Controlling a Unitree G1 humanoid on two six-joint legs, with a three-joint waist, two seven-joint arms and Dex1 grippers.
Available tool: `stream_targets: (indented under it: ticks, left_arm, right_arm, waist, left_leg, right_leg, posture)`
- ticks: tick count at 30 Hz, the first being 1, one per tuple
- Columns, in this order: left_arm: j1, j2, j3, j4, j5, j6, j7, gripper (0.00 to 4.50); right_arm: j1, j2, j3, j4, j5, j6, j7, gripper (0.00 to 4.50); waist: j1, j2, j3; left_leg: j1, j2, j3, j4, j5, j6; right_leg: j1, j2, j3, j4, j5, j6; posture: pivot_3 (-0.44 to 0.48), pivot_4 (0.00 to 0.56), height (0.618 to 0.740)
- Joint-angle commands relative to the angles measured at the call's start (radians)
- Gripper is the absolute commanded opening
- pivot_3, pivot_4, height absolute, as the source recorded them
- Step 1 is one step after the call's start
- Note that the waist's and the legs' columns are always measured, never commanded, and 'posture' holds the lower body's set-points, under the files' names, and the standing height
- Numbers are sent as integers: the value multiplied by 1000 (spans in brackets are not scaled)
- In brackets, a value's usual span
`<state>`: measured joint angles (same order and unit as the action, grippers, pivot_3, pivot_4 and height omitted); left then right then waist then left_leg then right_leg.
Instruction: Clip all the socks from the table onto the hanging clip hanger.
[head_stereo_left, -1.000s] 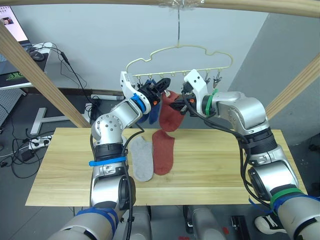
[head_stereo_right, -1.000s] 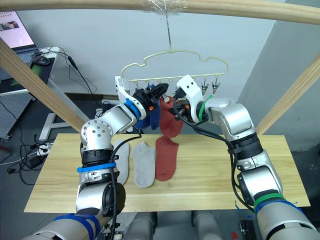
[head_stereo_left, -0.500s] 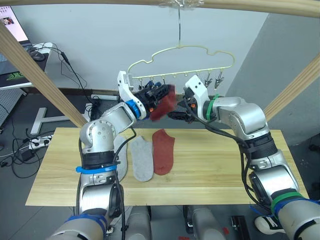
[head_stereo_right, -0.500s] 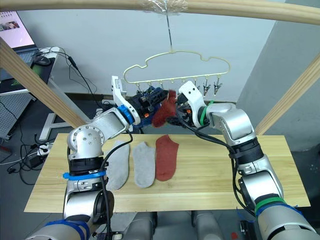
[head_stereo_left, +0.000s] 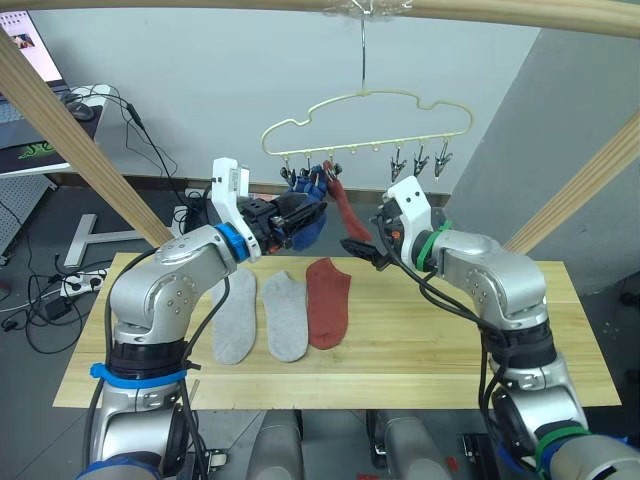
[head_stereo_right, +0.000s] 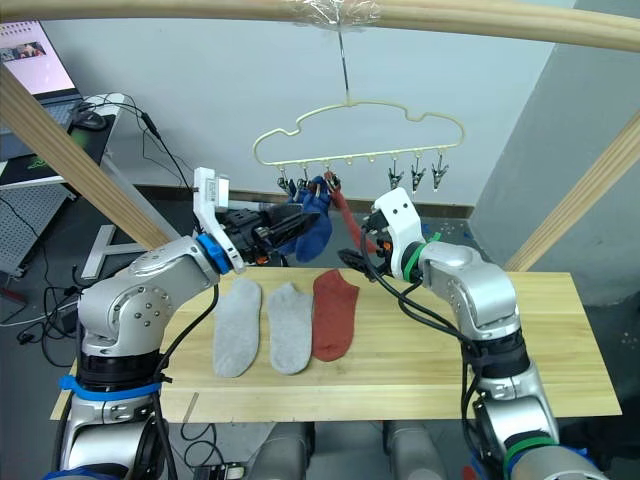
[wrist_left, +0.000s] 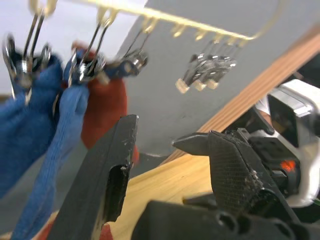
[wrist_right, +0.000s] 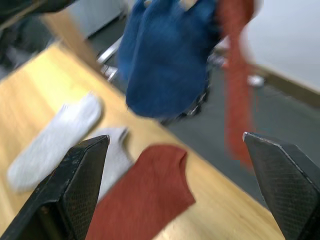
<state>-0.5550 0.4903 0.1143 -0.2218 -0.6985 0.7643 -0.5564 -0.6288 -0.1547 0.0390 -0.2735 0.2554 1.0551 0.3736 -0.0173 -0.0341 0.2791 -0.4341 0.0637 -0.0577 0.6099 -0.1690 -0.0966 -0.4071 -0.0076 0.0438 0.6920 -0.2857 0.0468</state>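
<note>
Socks (head_stereo_right: 312, 222): three clipped, three on table (head_stereo_right: 520, 340).

Both head views look forward and down over the counter (head_stereo_left: 420, 345) from some way back. Each wrist view sits close, facing the hanger's (wrist_left: 165, 20) clips or the socks (wrist_right: 167, 60); all share those hung socks.
</note>
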Motion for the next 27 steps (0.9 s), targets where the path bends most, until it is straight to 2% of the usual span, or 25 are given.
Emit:
stream_targets:
  ticks: [1,5,6,8,12,17,27]
  left_arm:
    - [-21,46,-11,-6,35,-96,-115,2542]
    - [-67,108,-71,54,106,-197,-266,2542]
    - [-84,117,-79,70,113,-213,-297,2542]
    - [-106,123,-86,92,121,-231,-333,2542]
    - [-172,110,-65,141,91,-216,-378,2542]
    - [-213,86,-44,165,70,-204,-382,2542]
    - [-192,65,-55,142,92,-230,-366,2542]
  right_arm:
    - [29,83,-49,-109,-24,-6,-150,4486]
    - [49,185,-58,-144,-56,-20,-279,4486]
    - [49,205,-61,-142,-67,-31,-310,4323]
    - [48,225,-65,-140,-79,-44,-346,3950]
    - [31,251,-76,-123,-89,-62,-390,2606]
    - [10,242,-88,-113,-98,-75,-420,2606]
    - [-27,226,-101,-85,-110,-82,-443,2606]
  waist:
    - [2,0,0]
    - [11,0,0]
    - [12,0,0]
    - [14,0,0]
    - [16,0,0]
    - [14,0,0]
    - [12,0,0]
  left_leg:
    - [0,0,0,0,0,0]
    - [0,0,0,0,1,1]
    - [0,0,0,0,1,1]
    - [0,0,0,0,1,1]
    - [0,0,0,0,1,1]
    - [0,0,0,0,1,1]
    - [0,1,0,-1,1,2]
  right_leg:
    - [0,0,0,0,0,0]
    - [0,0,0,0,0,0]
    - [0,0,0,0,0,0]
    - [0,0,0,0,0,0]
    - [-1,0,0,0,0,0]
    - [-1,0,0,0,0,0]
    - [-1,1,0,0,0,0]
  posture:
    - [116,205,740]
    - [106,208,740]
    - [101,208,740]
    - [93,209,740]
    - [83,209,740]
    - [74,211,740]
    - [70,211,740]
